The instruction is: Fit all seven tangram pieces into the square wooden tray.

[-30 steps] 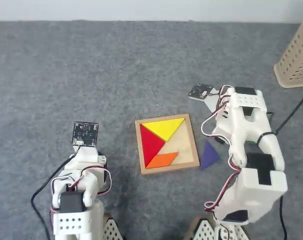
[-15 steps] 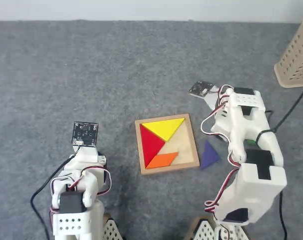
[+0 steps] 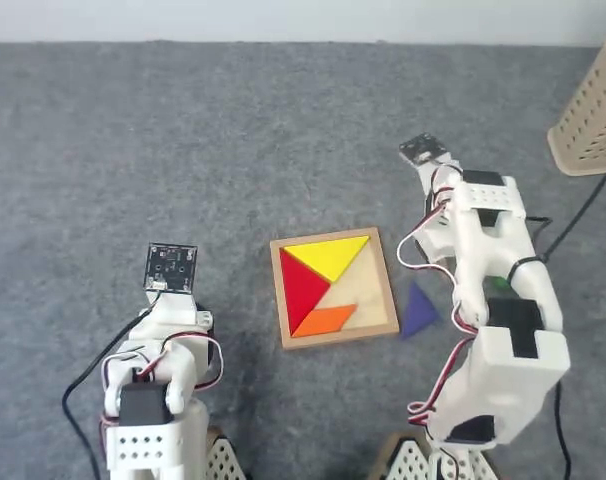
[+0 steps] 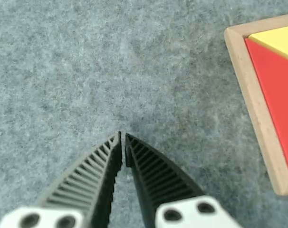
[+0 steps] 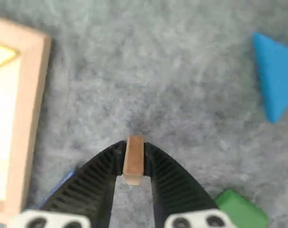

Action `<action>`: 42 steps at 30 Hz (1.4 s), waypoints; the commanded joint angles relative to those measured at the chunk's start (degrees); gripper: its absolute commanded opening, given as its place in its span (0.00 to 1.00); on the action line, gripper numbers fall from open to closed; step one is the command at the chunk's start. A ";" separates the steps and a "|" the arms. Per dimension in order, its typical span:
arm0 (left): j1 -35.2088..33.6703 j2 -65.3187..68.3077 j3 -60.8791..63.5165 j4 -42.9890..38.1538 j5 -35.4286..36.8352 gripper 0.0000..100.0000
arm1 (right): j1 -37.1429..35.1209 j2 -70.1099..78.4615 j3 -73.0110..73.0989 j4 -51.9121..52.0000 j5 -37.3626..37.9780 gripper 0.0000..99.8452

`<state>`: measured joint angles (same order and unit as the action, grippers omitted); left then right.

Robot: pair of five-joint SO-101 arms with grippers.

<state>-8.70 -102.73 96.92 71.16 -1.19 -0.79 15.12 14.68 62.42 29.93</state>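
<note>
The square wooden tray [image 3: 388, 290] lies mid-table and holds a yellow triangle [image 3: 328, 257], a red triangle [image 3: 301, 285] and an orange piece [image 3: 324, 320]. A purple triangle [image 3: 418, 310] rests on the carpet just right of the tray. My right gripper [image 5: 134, 142] is shut on a small brown piece [image 5: 134, 159], held above the carpet beside the tray's edge [image 5: 32, 95]. A blue triangle [image 5: 273, 83] and a green piece [image 5: 241, 209] lie near it. My left gripper [image 4: 123, 137] is shut with nothing in it, over bare carpet left of the tray [image 4: 251, 99].
A beige slatted basket [image 3: 593, 105] stands at the far right edge. The right arm [image 3: 488, 270] stretches over the carpet right of the tray. The left arm [image 3: 158, 370] sits near the front left. Grey carpet covers the table.
The right arm's wrist has swung farther back and slightly to the right, away from the tray. The left arm has not moved.
</note>
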 commanded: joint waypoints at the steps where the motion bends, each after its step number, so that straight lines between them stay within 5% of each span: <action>1: -0.09 -0.35 -0.31 0.35 0.35 0.01 | -2.59 -7.78 -3.43 1.71 -7.38 0.01; 11: -0.09 -0.35 -0.31 0.35 0.35 0.01 | -25.89 -18.95 1.05 4.18 -28.22 0.01; 17: -0.09 -0.35 -0.31 0.35 0.35 0.01 | -34.68 -16.92 5.98 -3.65 -37.27 0.01; 34: -0.09 -0.35 -0.31 0.35 0.35 0.01 | -36.18 -16.92 16.18 -12.35 -52.13 0.01; 42: -0.09 -0.35 -0.31 0.35 0.35 0.01 | -36.44 -38.20 33.85 -24.40 -50.11 0.01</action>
<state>-8.70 -102.73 96.92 71.16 -1.19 -36.84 -9.41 42.46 43.60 -21.67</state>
